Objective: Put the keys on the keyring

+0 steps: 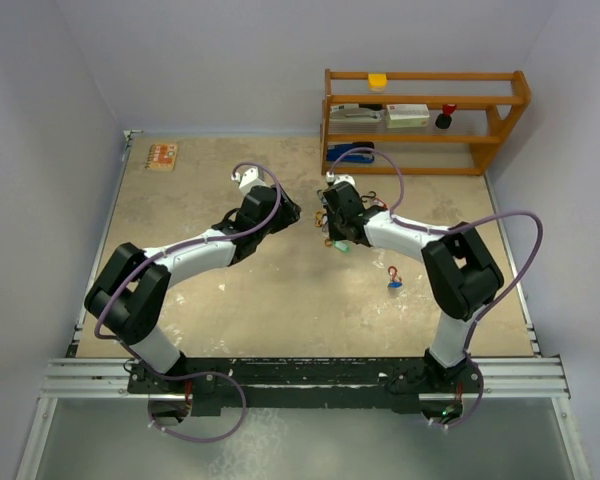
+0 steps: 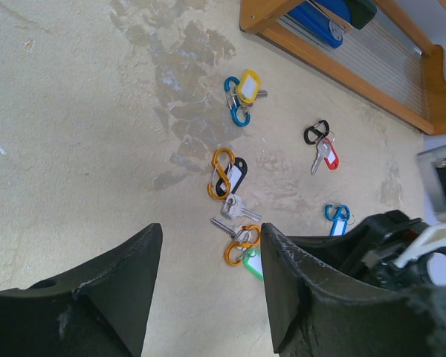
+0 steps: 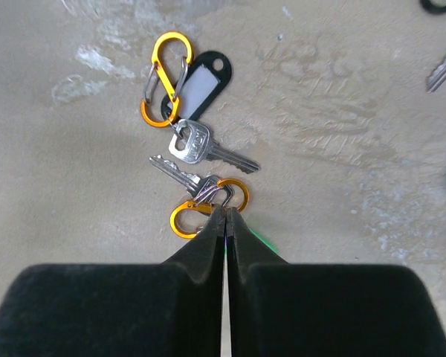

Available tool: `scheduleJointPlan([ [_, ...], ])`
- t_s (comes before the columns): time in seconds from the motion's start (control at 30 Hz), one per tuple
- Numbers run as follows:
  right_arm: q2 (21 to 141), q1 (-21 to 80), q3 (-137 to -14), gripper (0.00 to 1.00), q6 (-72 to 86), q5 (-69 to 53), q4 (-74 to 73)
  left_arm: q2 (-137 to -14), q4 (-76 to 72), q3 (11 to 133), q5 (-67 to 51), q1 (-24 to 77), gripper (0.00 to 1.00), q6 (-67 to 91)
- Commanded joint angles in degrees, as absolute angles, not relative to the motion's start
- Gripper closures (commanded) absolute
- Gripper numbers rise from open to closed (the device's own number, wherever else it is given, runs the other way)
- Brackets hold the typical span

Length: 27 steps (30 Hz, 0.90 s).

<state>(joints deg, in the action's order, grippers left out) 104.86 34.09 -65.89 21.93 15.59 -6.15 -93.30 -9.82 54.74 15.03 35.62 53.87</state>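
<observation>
Silver toothed keys (image 3: 201,145) lie flat on the mottled beige tabletop (image 3: 74,223), toward its far edge in front of a wooden shelf (image 2: 342,73). One key's head rests against a glossy orange S-shaped clip (image 3: 184,220). The right gripper (image 3: 224,216) has its matte black fingers pressed together there, and whether they nip the clip's wire is unclear. A green tag (image 2: 254,262) shows only as a sliver beside them. The left gripper (image 2: 212,234) hangs spread above, its scuffed fingers cutting off the foreground.
</observation>
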Motion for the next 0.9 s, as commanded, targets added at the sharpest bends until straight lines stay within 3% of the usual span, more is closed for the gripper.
scheduleJointPlan([
  [0.0,100.0,34.3,-66.8,0.96,20.7,17.5,-5.7,-92.8,-12.6,54.6,14.2,35.1,0.48,53.6],
  [0.1,100.4,34.3,-66.8,0.84,20.7,17.2,-6.0,-92.7,-12.9,54.2,14.1,35.1,0.48,53.8],
  [0.33,103.1,34.3,-68.3,0.69,20.4,15.5,-7.1,-92.6,-12.9,54.3,14.1,35.1,0.47,53.7],
  [0.87,106.2,34.3,-68.8,0.75,20.3,13.9,-6.6,-93.1,-12.9,54.2,13.7,34.8,0.47,53.4],
])
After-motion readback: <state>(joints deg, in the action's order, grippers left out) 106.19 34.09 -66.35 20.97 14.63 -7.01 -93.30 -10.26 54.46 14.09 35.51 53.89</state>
